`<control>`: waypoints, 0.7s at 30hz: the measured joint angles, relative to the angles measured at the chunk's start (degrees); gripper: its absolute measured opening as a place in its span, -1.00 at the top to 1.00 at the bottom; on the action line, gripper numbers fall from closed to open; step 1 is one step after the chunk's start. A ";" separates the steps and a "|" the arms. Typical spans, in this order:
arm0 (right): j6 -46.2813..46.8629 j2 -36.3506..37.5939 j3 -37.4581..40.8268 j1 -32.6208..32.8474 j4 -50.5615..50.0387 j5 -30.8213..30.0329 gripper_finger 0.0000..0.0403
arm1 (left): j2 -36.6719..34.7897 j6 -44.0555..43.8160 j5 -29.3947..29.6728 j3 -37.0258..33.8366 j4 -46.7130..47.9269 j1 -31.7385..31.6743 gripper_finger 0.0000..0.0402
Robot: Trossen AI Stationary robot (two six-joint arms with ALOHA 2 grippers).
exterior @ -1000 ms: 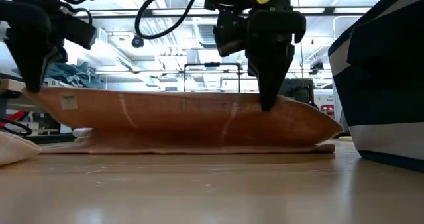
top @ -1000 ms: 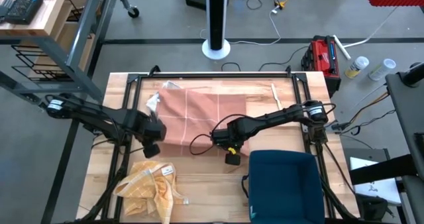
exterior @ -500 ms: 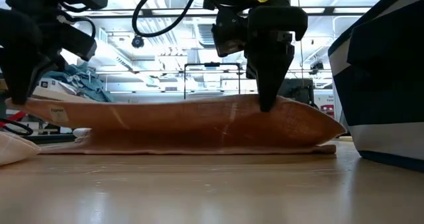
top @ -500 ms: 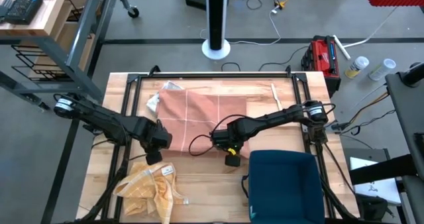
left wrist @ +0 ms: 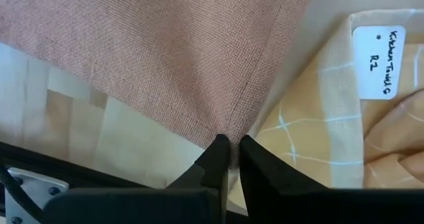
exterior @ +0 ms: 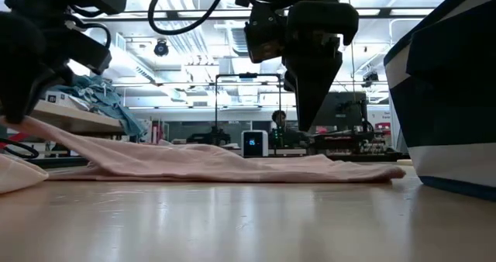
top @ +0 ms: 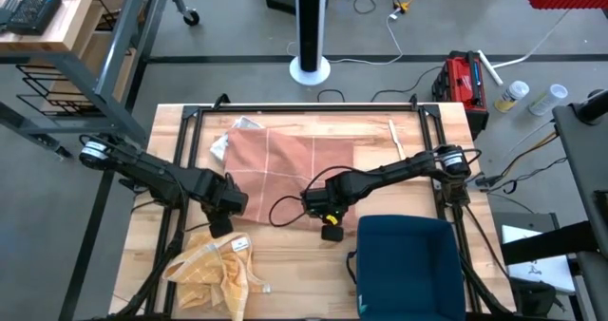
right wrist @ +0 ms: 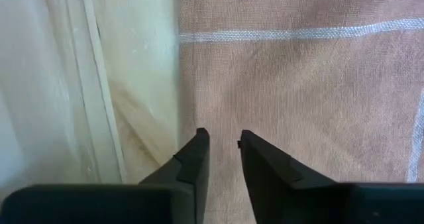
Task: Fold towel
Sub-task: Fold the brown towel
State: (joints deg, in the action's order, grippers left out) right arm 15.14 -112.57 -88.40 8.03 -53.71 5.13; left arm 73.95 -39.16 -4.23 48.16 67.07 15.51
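Note:
The salmon towel (top: 290, 164) with thin white lines lies in the middle of the table. In the low view the towel (exterior: 217, 163) is flat except for its left end, which slopes up to my left gripper (exterior: 15, 126). My left gripper (top: 221, 214) is shut on that near left corner. My right gripper (top: 328, 212) stands open just above the towel's near right edge. In the right wrist view, my right gripper (right wrist: 222, 141) has nothing between its fingers, with cloth (right wrist: 298, 85) below them. My left gripper pinches the towel's near left corner (left wrist: 224, 132) between its two fingertips, coming from above and pointing down. The corner is lifted a little off the table. The cloth (exterior: 70, 142) runs slack from it down to the flat part; one layer or several, I cannot tell.
A crumpled yellow checked towel (top: 214, 269) lies at the near left, right beside my left gripper. A dark blue box (top: 408, 264) stands at the near right. A thin wooden stick (top: 394, 136) lies at the far right, and a dark metal frame (top: 304, 107) borders the table.
My right gripper has opened and let go of the towel's raised edge; that side has fallen flat onto the cloth below. My left gripper has moved down and toward the near edge, still holding its corner, so the lifted layer has sagged.

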 joint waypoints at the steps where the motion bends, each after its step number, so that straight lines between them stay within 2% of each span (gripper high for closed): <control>1: 0.04 0.00 0.01 0.00 -0.01 -0.04 0.56 | 0.00 -0.18 -0.33 0.00 0.02 0.09 0.89; 5: -0.13 0.00 0.02 -0.02 -0.06 -0.61 0.48 | 0.00 -1.49 -2.90 0.00 0.10 0.52 0.88; 11: -0.15 0.00 0.31 -0.02 0.22 -0.63 0.41 | -0.02 -2.37 -2.16 0.00 0.34 0.90 0.78; 15: -0.15 0.00 0.41 -0.04 0.47 -0.66 0.40 | -0.04 -2.54 1.67 -0.05 0.31 0.92 0.65; 21: -0.15 0.00 0.46 -0.04 0.68 -0.72 0.46 | -0.04 -3.57 1.99 -0.36 1.02 0.98 0.36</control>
State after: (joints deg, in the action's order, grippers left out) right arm 14.98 -112.57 -87.94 7.99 -53.04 4.40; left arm 73.91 -42.73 -2.24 47.80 68.09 16.49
